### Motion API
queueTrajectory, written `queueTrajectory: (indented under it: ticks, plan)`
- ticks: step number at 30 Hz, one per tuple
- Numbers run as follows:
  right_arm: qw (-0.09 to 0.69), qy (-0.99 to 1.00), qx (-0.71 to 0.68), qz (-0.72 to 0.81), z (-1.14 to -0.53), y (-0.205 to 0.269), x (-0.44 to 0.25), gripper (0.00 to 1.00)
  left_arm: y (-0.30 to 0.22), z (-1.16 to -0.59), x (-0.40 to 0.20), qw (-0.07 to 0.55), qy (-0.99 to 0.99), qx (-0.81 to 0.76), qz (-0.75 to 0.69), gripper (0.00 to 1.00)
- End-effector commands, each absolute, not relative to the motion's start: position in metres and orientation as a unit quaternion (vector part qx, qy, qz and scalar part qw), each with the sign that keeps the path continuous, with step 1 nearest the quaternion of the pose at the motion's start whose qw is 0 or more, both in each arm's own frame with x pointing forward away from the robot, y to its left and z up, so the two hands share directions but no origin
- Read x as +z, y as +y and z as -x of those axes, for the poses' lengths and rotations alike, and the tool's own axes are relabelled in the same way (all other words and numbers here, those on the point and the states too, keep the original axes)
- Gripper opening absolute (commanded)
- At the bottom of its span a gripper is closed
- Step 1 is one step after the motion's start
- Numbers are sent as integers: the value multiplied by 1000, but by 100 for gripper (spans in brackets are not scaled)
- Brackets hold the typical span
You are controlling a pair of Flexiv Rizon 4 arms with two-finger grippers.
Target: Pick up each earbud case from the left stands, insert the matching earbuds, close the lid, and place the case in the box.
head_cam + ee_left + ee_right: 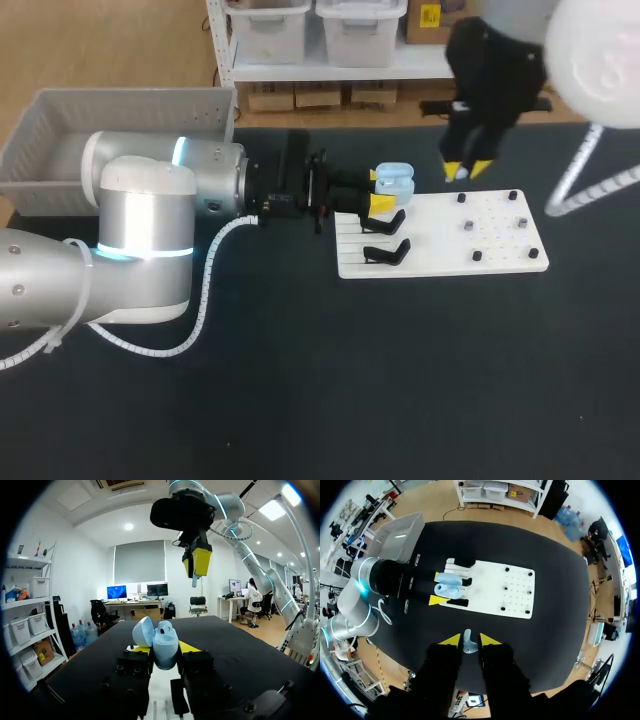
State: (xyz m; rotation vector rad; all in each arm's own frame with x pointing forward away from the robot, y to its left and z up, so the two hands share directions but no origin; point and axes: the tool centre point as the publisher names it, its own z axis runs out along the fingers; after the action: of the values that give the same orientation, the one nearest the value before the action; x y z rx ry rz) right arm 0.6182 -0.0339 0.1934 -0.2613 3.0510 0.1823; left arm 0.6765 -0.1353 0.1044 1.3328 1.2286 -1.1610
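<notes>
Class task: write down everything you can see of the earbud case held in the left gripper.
The earbud case is small, rounded and pale blue, and looks like smooth, glossy plastic. Its hinged lid stands open, tipped to one side. The left gripper is shut on it, a yellow fingertip against each side, holding it over the white board near the black stands.

The left gripper [379, 190] grips a pale blue earbud case [396, 181] — lid open — above the black stands [388, 250] on the white board [500, 250]; the right gripper [467, 170] hangs near the board's far edge.
</notes>
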Motion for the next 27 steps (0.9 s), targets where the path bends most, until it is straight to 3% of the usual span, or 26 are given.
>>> queueTrajectory:
  ticks: [1, 27]
  plan:
    - [35, 995, 33, 91, -628, -20, 187, 0, -135, -675, 103, 478, 502, -473, -544, 0]
    - [33, 995, 32, 93, -631, -18, 185, 0, -135, -675, 103, 478, 502, -473, -544, 0]
